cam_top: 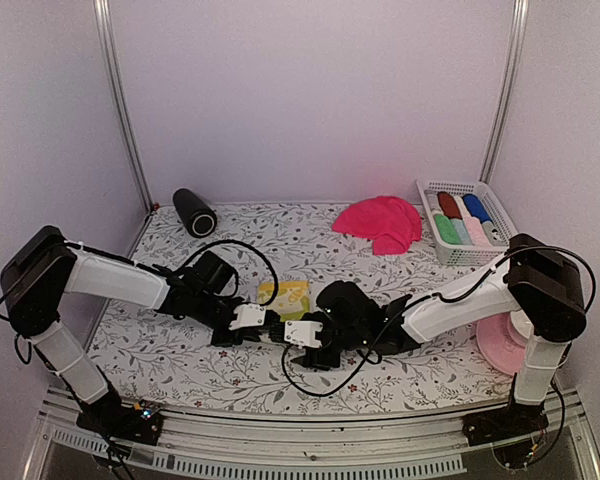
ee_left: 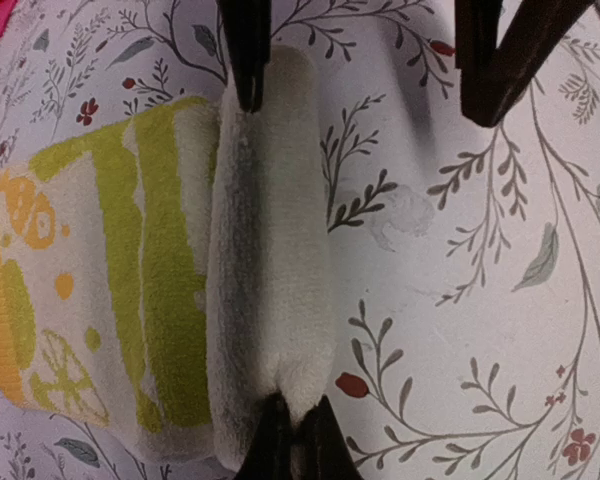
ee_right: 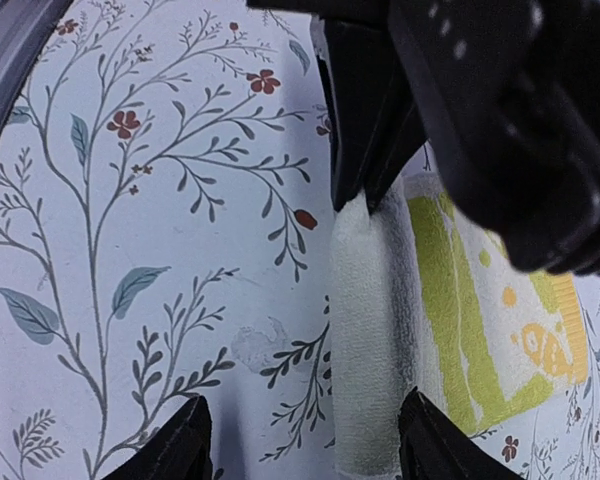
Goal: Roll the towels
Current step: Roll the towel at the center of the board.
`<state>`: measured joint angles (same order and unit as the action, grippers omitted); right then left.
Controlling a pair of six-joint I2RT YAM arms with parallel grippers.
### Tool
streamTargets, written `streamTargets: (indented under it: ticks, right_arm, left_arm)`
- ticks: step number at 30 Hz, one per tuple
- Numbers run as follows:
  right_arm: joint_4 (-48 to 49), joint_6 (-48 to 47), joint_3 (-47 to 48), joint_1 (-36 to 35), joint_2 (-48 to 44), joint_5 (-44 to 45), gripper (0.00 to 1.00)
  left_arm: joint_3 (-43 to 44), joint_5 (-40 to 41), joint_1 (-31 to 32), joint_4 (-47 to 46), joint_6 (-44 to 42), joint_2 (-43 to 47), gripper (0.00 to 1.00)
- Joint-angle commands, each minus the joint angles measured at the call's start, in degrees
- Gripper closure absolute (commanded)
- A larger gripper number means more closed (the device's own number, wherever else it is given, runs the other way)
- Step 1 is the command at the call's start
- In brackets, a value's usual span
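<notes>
A yellow and green lemon-print towel point(cam_top: 286, 294) lies at the table's middle, its near edge turned into a pale roll point(ee_left: 270, 260). My left gripper point(ee_left: 298, 415) is shut on one end of that roll, as the right wrist view point(ee_right: 365, 150) also shows. My right gripper point(ee_right: 305, 450) is open at the roll's other end point(ee_right: 365, 400); one finger is on the bare table, the other at the roll's far side. In the top view the left gripper point(cam_top: 255, 318) and right gripper point(cam_top: 300, 333) meet just in front of the towel. A hot pink towel point(cam_top: 380, 222) lies crumpled at the back right.
A white basket point(cam_top: 432, 190) at the back right holds several rolled towels. A black cylinder point(cam_top: 194, 212) lies at the back left. A pink plate point(cam_top: 500, 345) stands by the right arm's base. Walls close the table's back and sides.
</notes>
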<state>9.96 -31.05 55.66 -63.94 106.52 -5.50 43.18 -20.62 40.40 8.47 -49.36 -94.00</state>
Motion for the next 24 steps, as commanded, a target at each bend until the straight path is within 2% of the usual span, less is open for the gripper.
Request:
streamTargets:
  ticks: [1, 14, 24]
  right_arm:
    - [3.21, -2.58, 1.92, -0.65, 2.51, 6.71, 0.37]
    - [3.07, -4.37, 2.47, -1.85, 4.97, 6.96, 0.44]
    - [1.36, -4.14, 4.79, -1.93, 8.75, 12.55, 0.53]
  left_arm:
    - [1.50, -3.34, -1.21, 5.16, 0.65, -1.77, 1.00]
    - [4.70, -6.63, -3.65, 8.94, 0.85, -4.50, 1.00]
    - [5.85, -7.24, -3.93, 10.31, 0.76, -5.63, 1.00]
